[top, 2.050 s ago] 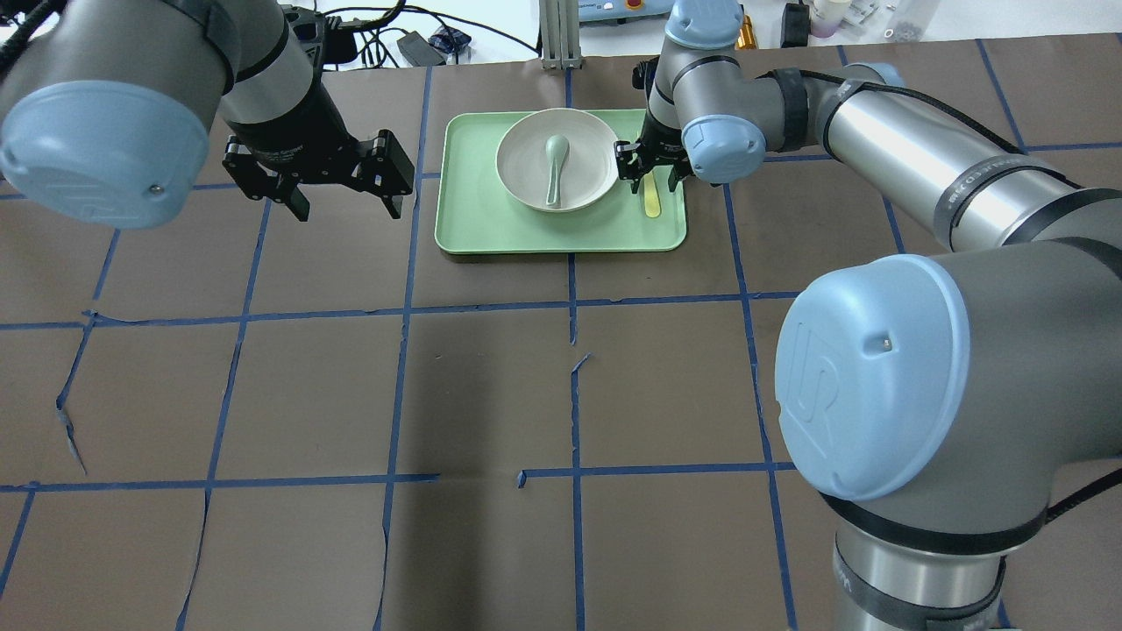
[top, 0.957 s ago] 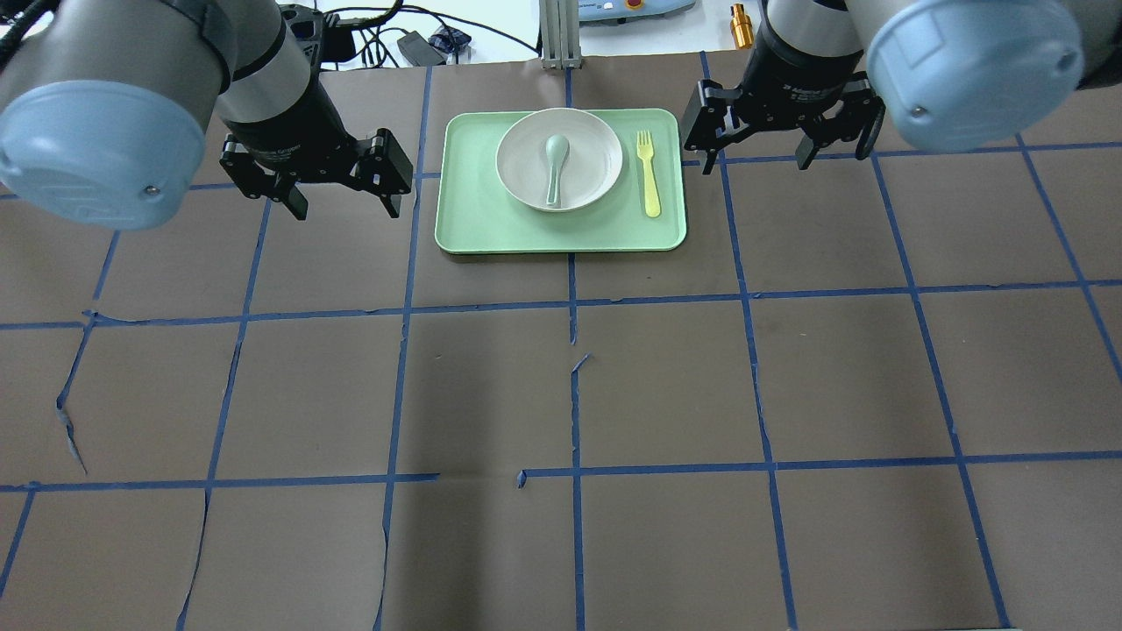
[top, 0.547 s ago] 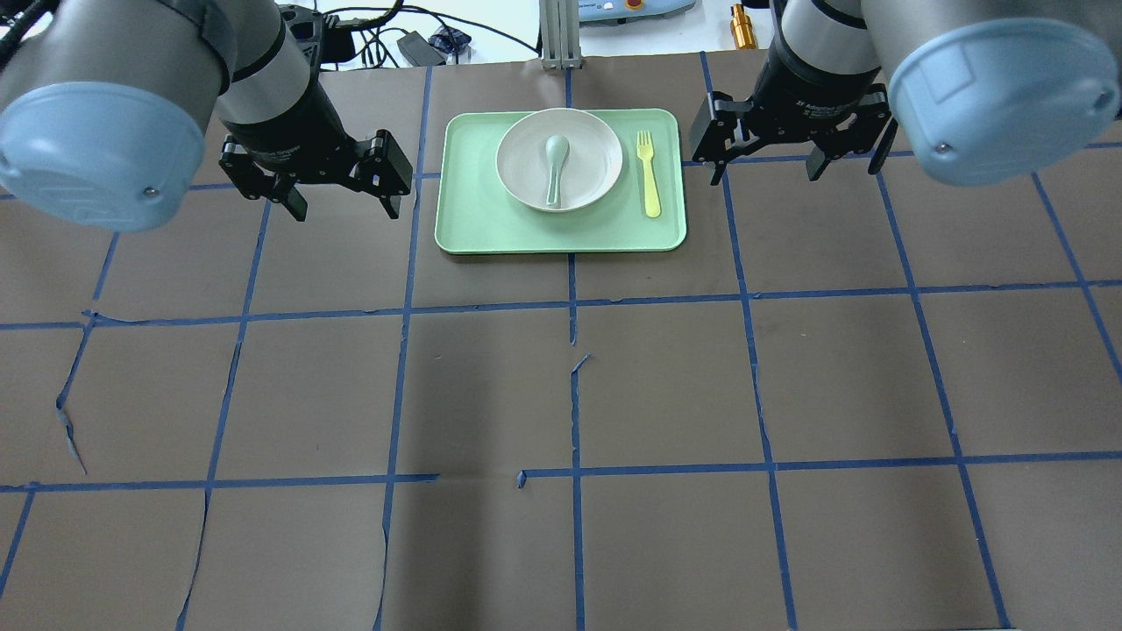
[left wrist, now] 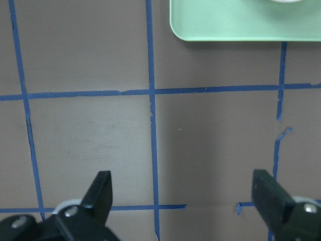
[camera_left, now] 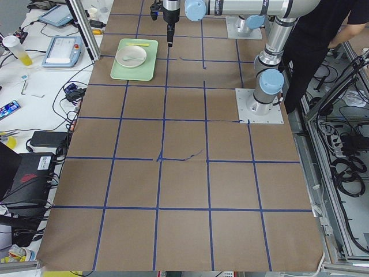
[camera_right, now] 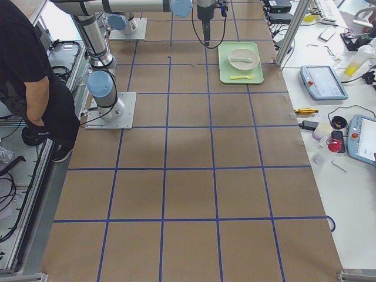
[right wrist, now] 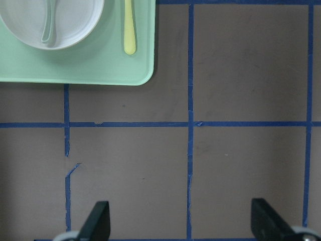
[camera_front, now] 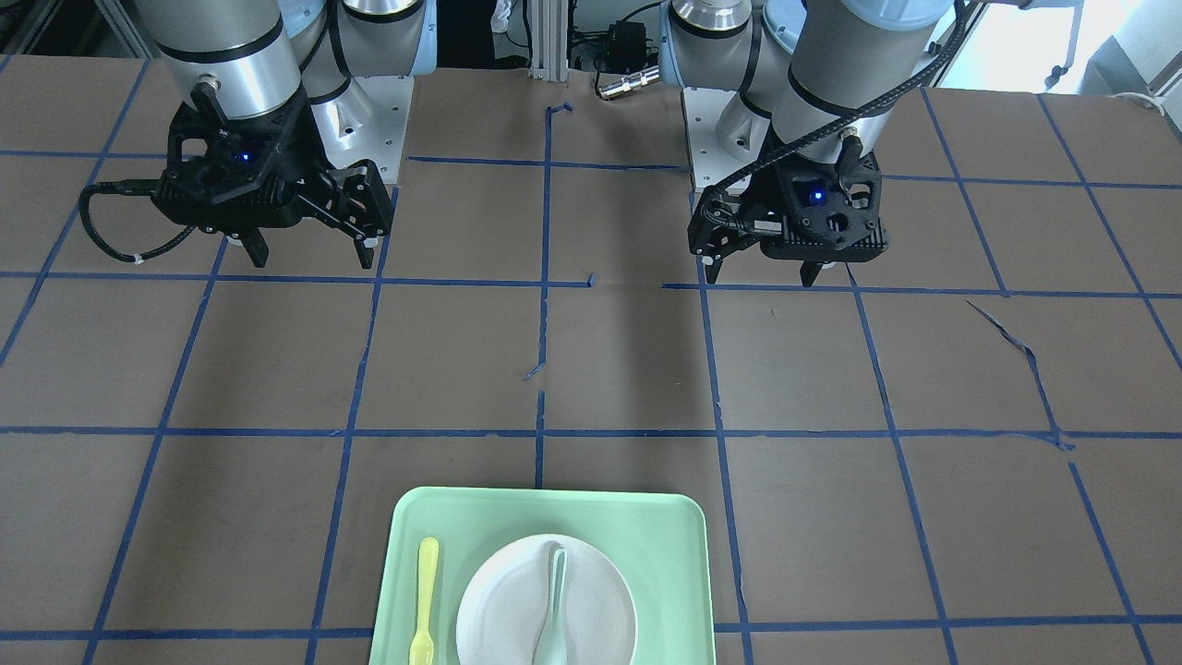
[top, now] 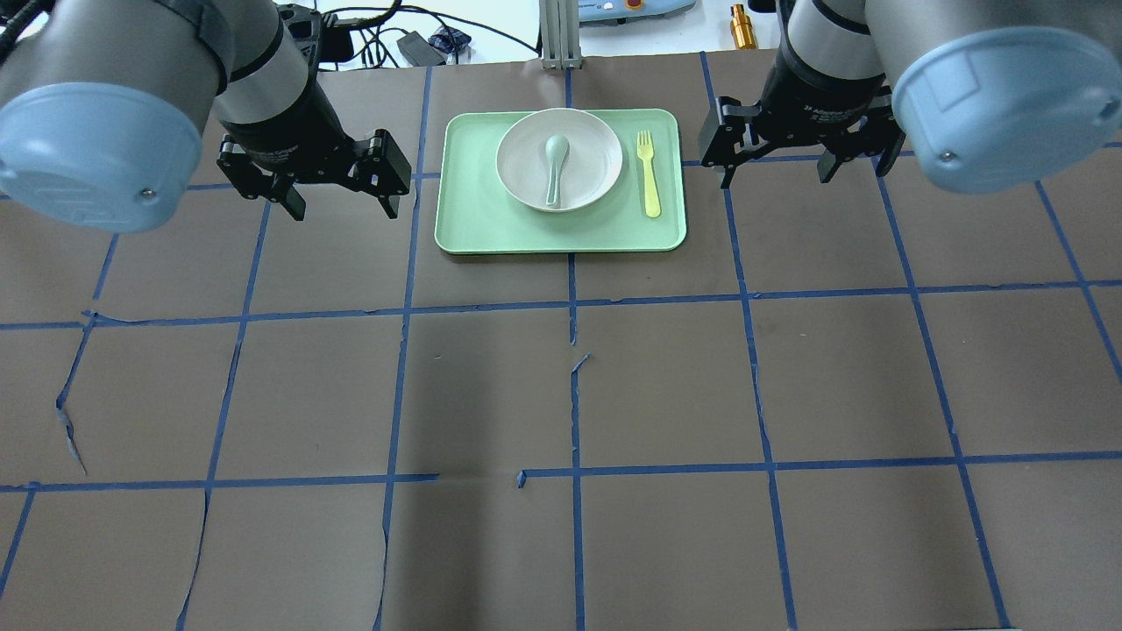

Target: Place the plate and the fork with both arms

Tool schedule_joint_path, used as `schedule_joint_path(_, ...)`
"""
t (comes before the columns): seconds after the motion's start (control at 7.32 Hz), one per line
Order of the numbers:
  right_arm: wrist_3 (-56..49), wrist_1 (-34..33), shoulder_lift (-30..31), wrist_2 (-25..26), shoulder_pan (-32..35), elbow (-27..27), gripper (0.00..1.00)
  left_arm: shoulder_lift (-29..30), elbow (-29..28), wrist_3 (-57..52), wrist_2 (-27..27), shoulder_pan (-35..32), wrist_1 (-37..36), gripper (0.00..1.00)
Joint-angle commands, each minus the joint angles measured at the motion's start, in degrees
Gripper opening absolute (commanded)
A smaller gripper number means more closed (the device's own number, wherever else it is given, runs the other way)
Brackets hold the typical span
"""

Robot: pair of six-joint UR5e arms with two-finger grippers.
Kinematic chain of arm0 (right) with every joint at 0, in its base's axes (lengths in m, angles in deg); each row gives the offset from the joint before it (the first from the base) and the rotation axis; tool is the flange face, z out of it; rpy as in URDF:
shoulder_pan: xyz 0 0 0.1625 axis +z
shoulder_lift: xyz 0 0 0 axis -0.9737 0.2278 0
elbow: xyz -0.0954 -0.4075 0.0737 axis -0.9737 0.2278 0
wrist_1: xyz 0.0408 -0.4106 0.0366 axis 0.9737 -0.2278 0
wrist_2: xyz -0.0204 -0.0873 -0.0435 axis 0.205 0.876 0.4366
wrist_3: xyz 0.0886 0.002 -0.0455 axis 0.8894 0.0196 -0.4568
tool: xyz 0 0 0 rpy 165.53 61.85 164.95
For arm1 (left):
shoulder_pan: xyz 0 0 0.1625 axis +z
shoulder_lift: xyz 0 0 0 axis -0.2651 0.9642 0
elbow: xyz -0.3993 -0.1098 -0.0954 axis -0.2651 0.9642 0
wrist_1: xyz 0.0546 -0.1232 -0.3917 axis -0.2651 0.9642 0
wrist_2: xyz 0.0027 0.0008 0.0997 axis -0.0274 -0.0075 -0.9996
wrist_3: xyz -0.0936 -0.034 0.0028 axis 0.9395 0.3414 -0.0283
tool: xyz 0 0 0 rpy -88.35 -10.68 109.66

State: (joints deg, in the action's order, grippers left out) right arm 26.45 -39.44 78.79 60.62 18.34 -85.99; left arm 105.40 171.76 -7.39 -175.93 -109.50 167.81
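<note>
Left end effector hovering wide, empty | right end effector hovering wide, empty | plate and fork lying on tray ahead, between them | likely best: backing off high, clear of tray

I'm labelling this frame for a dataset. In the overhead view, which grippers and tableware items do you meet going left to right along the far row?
left gripper → plate → fork → right gripper

The silver metal left arm and right arm had light blue joint caps; the black two-finger left gripper and right gripper bore blue lights and trailing black cables.
</note>
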Motion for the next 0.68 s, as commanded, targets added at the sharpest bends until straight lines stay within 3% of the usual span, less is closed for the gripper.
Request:
schedule_joint_path(0.0,0.2,0.0,0.1,0.1,0.1,-0.1,1.0,-0.1,-0.1,0.0,0.0,0.0,0.0,1.0)
schedule_joint_path(0.55,0.3,0.0,0.1,-0.3,0.3,0.0,1.0,-0.1,-0.1,-0.1,0.0,0.1,0.0,1.0)
